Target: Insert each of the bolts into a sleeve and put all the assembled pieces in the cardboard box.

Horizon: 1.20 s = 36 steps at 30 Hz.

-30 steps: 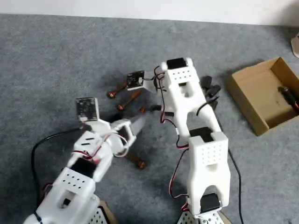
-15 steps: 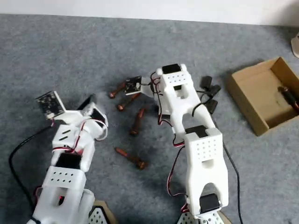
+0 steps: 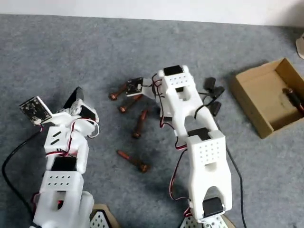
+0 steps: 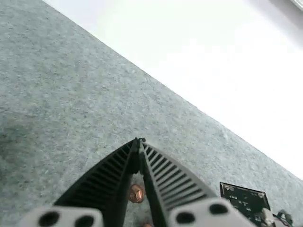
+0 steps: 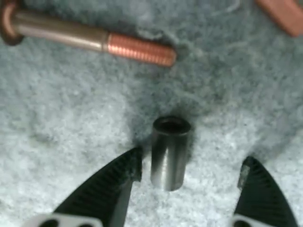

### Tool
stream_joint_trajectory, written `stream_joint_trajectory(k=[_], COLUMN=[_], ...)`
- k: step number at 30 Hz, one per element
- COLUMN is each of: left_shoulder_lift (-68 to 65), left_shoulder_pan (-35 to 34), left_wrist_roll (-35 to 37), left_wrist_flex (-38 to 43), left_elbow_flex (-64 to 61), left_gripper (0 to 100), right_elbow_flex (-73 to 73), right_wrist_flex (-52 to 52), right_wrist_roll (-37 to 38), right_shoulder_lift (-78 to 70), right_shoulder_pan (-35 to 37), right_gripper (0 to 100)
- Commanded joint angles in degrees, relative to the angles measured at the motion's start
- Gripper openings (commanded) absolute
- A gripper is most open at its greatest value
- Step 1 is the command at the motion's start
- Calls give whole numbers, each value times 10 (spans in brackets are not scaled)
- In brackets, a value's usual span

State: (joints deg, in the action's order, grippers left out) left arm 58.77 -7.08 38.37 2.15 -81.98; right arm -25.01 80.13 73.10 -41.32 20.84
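You are at the pick-up of a sleeve, the opening of 1 more bolt-and-sleeve pairing. Your right pincer [image 5: 191,158] stands apart, 1 finger on each side of a black sleeve [image 5: 169,152] that rests on the grey surface [image 3: 57,52] near its middle. The sleeve sits just beside 1 finger and clear of the other, with its open end turned toward a copper bolt [image 5: 90,38] lying near it. Your left pincer [image 4: 138,142] is together at the tips with nothing seen clamped there; it is raised toward the left edge of the surface, well apart from the parts. 4 loose bolts [image 3: 139,124] lie around the middle of the surface. 3 spare sleeves [image 3: 217,91] lie between the right arm [image 3: 206,156] and the cardboard box [image 3: 266,90] at the right edge. 1 dark piece [image 3: 293,98], seemingly assembled, already lies in the box, so I judge most of the job is ahead of you. For the next move, centre the right pincer on the sleeve before closing, since the off-centre finger may shove or roll it away. Then lift it with the bore left open, so the left pincer can fetch a bolt and feed it in threaded end first.
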Motion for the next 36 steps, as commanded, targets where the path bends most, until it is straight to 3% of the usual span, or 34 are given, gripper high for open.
stream_joint_trajectory(k=[1, 6, 11, 23, 25, 28, 36], left_shoulder_lift=[6, 6, 6, 6, 6, 6, 6], left_shoulder_pan=[-8, -51, -95, -95, -95, -95, -94], left_wrist_roll=[5, 5, 5, 5, 5, 5, 5], left_wrist_flex=[12, 12, 12, 12, 12, 12, 11], left_elbow_flex=[33, 58, 60, 47, 47, 46, 45], left_gripper=[10, 9, 10, 10, 10, 10, 10], right_elbow_flex=[0, -7, -7, -37, -42, -41, -43], right_wrist_flex=[-10, -24, -22, -26, -26, -26, -22], right_wrist_roll=[-9, -66, -76, -124, -123, -127, -124], right_shoulder_lift=[-11, -65, -68, -73, -73, -73, -68], right_shoulder_pan=[29, 41, 45, 61, 61, 62, 42], right_gripper=[307, 307, 307, 301, 236, 8, 5])
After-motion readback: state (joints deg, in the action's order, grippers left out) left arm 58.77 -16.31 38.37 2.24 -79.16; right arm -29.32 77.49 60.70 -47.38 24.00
